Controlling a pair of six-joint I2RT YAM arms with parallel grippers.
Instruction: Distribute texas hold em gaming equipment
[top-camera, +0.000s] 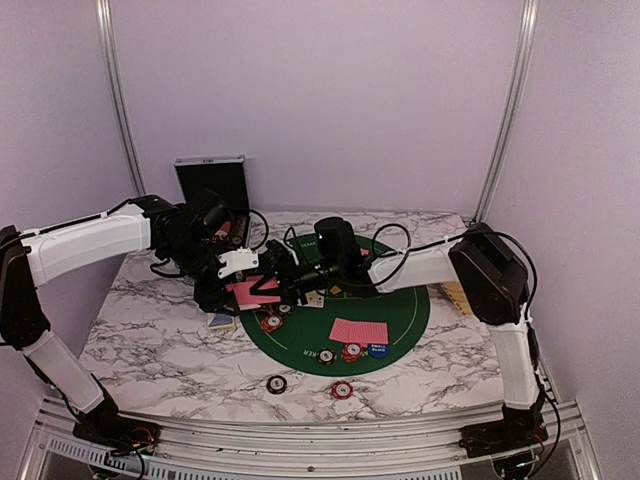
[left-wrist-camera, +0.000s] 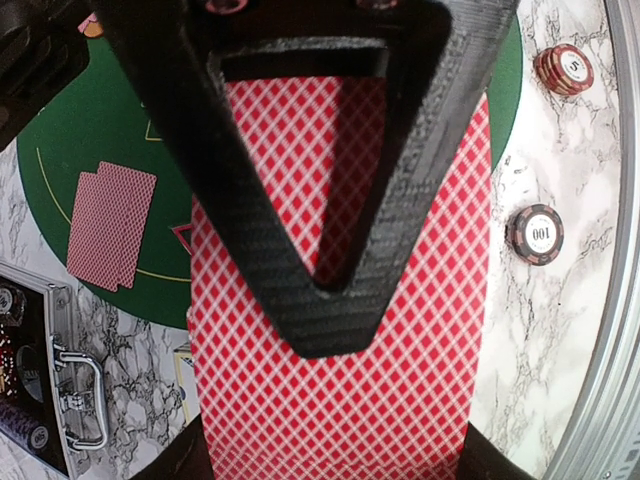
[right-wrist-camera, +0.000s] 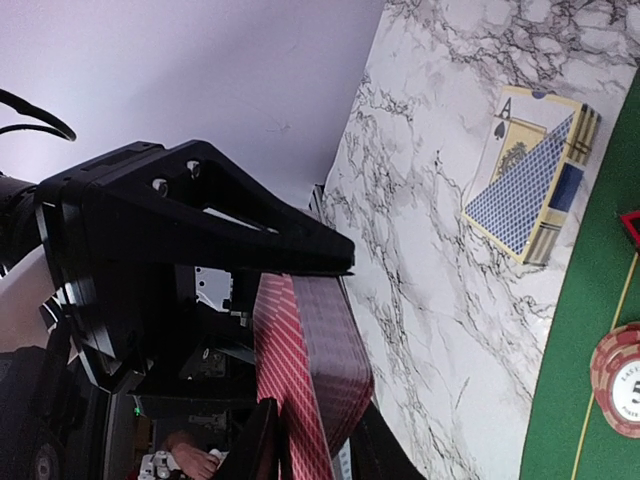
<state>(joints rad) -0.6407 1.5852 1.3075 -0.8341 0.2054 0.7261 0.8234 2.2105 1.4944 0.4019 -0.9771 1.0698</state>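
My left gripper (top-camera: 238, 284) is shut on a deck of red-backed playing cards (left-wrist-camera: 340, 410). The right gripper's black upper finger (left-wrist-camera: 320, 300) lies across the deck's top; the lower one is hidden beneath. My right gripper (right-wrist-camera: 315, 452) meets the deck from the right, above the left edge of the green mat (top-camera: 400, 325). Its two fingers are still part open. Several cards (top-camera: 358, 330) lie face down on the mat. Striped chips lie on the mat (top-camera: 272, 322) and on the marble near the front (top-camera: 277, 384) (top-camera: 342, 390). A blue marker disc (top-camera: 378, 350) sits on the mat.
An open black case (top-camera: 211, 182) stands at the back left. A blue-backed card box (right-wrist-camera: 525, 185) lies on the marble beside the mat, under the left arm. Something straw-coloured (top-camera: 456, 296) shows at the mat's right edge, behind the right arm.
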